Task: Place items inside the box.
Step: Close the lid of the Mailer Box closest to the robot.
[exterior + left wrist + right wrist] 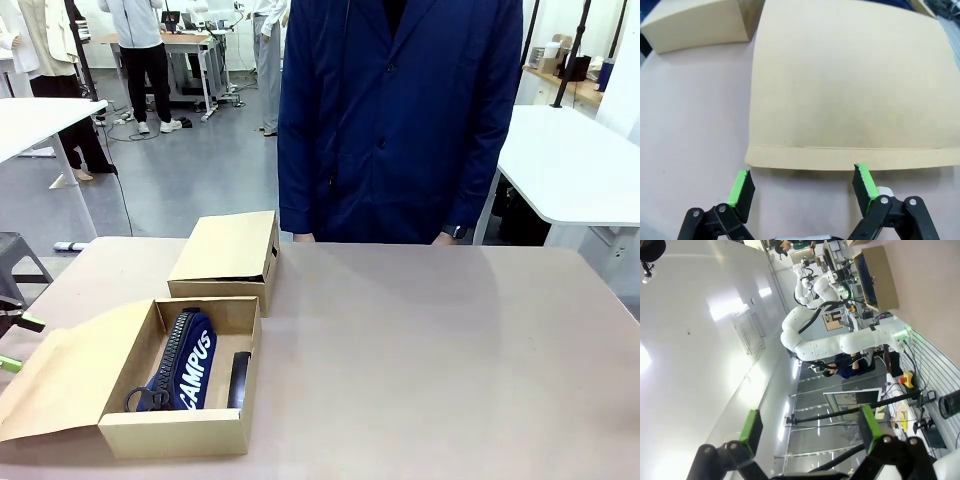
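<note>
A pale pinkish-brown table (420, 360) fills the front view, in a workshop with white desks and grey floor beyond. A person in a dark blue coat (400, 120) stands at the far edge, fingertips just showing at the table rim.

Near the table's front left corner sits an open cardboard box (178, 432), its lid flap (65, 385) folded out flat to the left. Inside it lies the navy zip pouch (188, 362) lettered "CAMPUS", running lengthwise with its zipper along the left side and a dark ring pull at the near end. Just right of the pouch, against the box's right wall, lies a slim black item (239, 380); whether it is the stapler or the marker is hard to tell. A second, closed cardboard box (228, 255) stands just behind the open one, nearly touching its far corner.

The left gripper (802, 186) hovers low over the table, pointing at the edge of the folded-out flap. Its green-padded fingers (741, 186) are spread apart with nothing between them, the tips just short of the flap's crease. At the left edge of the front view, only slivers of green and a dark part peek in.

The right gripper (810, 427) is turned away from the table towards a white wall and ceiling, its fingers wide apart and empty. In its tilted view the left arm (840, 342) and a corner of the open box appear farther off.
</note>
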